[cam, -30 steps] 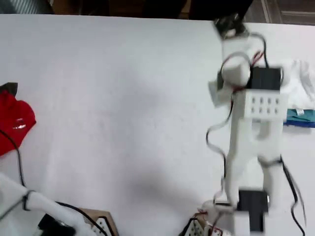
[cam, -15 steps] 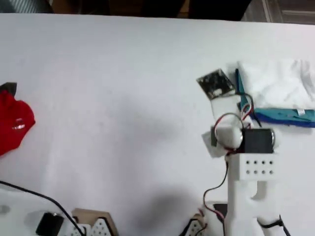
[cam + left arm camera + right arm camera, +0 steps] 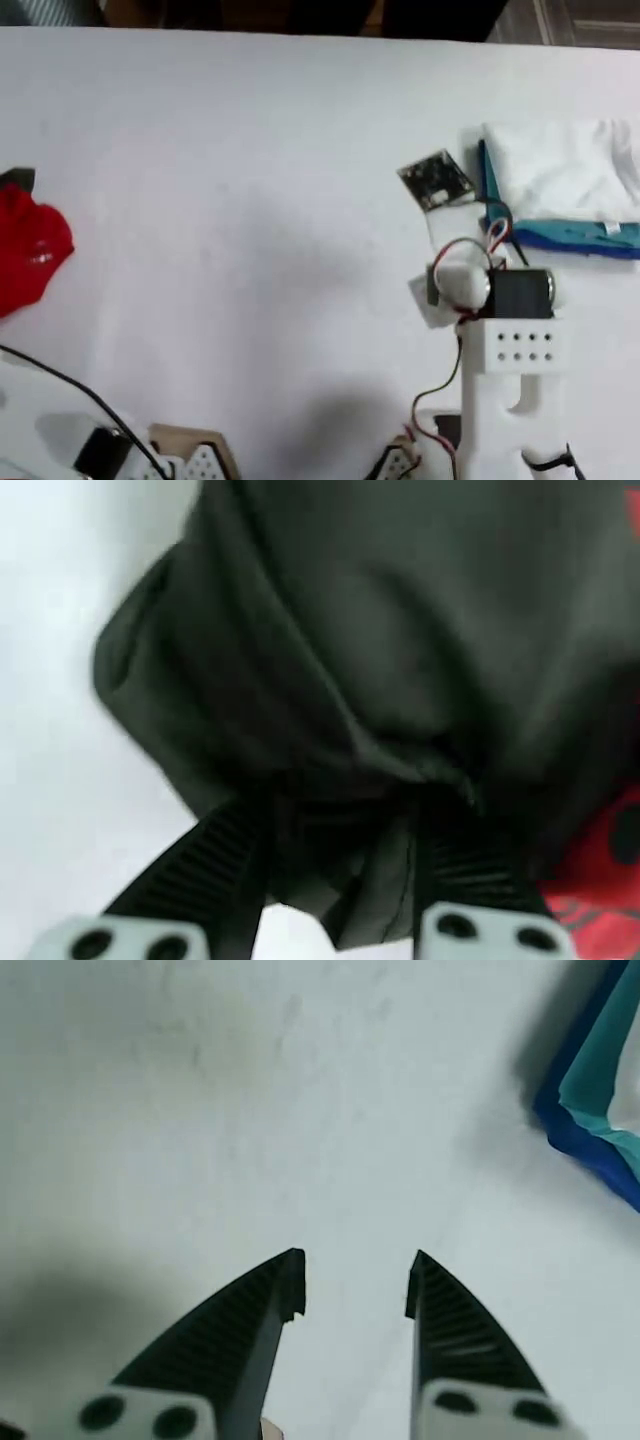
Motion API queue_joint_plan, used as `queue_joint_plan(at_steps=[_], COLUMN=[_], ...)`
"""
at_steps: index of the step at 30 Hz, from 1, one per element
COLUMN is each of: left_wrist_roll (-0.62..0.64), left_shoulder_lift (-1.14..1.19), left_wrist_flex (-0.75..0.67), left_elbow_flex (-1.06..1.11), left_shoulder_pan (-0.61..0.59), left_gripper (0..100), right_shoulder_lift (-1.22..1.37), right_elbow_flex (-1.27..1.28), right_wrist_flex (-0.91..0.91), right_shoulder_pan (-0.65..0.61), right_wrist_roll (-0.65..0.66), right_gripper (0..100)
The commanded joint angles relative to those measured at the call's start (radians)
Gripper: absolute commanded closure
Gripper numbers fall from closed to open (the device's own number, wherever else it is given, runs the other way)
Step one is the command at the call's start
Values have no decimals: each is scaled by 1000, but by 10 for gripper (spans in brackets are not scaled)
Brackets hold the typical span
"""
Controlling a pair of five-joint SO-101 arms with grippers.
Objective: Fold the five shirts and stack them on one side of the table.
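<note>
The left gripper [image 3: 345, 880] has its jaws pressed into a thick bunch of the dark shirt [image 3: 380, 660]; folds draw together at the pinch, and the fingertips are buried in the cloth. Beside that fabric a patch of the red shirt [image 3: 600, 890] touches it. From the high view the red shirt [image 3: 30, 250] lies crumpled at the table's left edge, running out of frame, with a dark corner [image 3: 18, 178] just beyond it on the far side. The right gripper [image 3: 352, 1280] holds nothing: its jaws stand apart over bare tabletop, clear of any cloth. Just to its right is the near-left corner of the folded stack [image 3: 560, 190], where blue and teal edges [image 3: 600, 1110] show one over the other. In the high view the right arm [image 3: 510, 345] reaches in from the near edge and ends just left of the stack without touching it. The stack sits against the right side, with the white shirt [image 3: 565, 160] on top, a thin teal layer [image 3: 600, 228] under it, and the blue shirt [image 3: 560, 240] at the bottom, sticking out along the near and left sides. Between the red shirt and the right arm the table [image 3: 250, 200] is a wide white stretch reaching to its far edge.
</note>
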Motion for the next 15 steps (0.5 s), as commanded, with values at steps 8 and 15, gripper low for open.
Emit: queue_joint_plan(at_steps=[8,15], left_wrist_roll=[141,345], left_shoulder_lift=[-121,-242], left_wrist_flex=[29,26], left_elbow_flex=[-41,-41], left_shoulder_pan=[89,117], left_gripper=[797,793], right_shoulder_lift=[-28,-21], right_elbow_flex=[-5,-5], right_wrist_flex=[1,-4], right_shoulder_pan=[-7,-7], right_wrist_roll=[3,2], right_gripper=[829,829])
